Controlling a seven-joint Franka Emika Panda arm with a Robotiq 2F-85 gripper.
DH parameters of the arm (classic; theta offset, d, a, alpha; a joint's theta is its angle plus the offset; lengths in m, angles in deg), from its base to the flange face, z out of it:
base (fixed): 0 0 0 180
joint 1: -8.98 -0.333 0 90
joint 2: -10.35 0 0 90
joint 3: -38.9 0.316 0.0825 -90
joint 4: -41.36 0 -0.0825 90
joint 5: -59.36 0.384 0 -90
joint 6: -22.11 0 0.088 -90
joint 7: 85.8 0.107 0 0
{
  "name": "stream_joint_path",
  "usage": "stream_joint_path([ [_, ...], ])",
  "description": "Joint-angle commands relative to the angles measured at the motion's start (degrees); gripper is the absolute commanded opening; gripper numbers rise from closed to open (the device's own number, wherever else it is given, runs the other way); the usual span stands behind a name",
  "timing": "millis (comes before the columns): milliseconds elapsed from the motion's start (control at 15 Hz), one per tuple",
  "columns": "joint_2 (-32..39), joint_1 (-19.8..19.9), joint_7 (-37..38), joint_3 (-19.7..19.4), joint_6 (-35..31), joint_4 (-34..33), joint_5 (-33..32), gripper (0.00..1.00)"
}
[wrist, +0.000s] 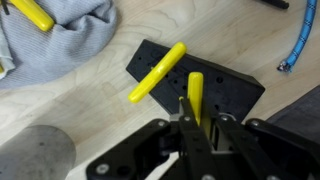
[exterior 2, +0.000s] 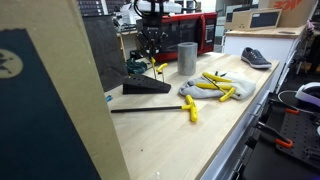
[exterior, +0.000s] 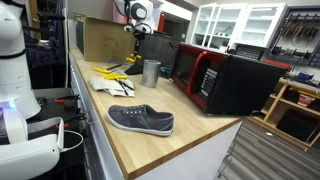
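My gripper [wrist: 200, 125] is shut on a hex key with a yellow T-handle and holds it upright over a black wedge-shaped block [wrist: 225, 85]. A second yellow-handled hex key [wrist: 157, 73] leans out of the block's upper face. In both exterior views the gripper [exterior: 135, 50] [exterior 2: 152, 52] hangs just above the block [exterior 2: 145, 87] on the wooden counter [exterior: 190, 130]. A grey cloth [wrist: 60, 40] with more yellow-handled hex keys [exterior 2: 215, 88] lies beside the block.
A metal cup [exterior: 151, 71] [exterior 2: 187, 58] stands next to the block. A red-and-black microwave [exterior: 225, 80] sits along the counter, with a grey shoe [exterior: 141, 120] and cardboard box [exterior: 100, 38]. A loose yellow-handled hex key [exterior 2: 150, 108] and a blue cable [wrist: 300, 40] lie nearby.
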Motion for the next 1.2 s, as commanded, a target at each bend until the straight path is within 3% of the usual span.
stream_joint_path([
  [0, 1.24, -0.71, 0.75, -0.14, 0.63, -2.34, 0.27, 0.04],
  [1133, 1.19, -0.70, 0.68, -0.04, 3.13, -2.35, 0.82, 0.04],
])
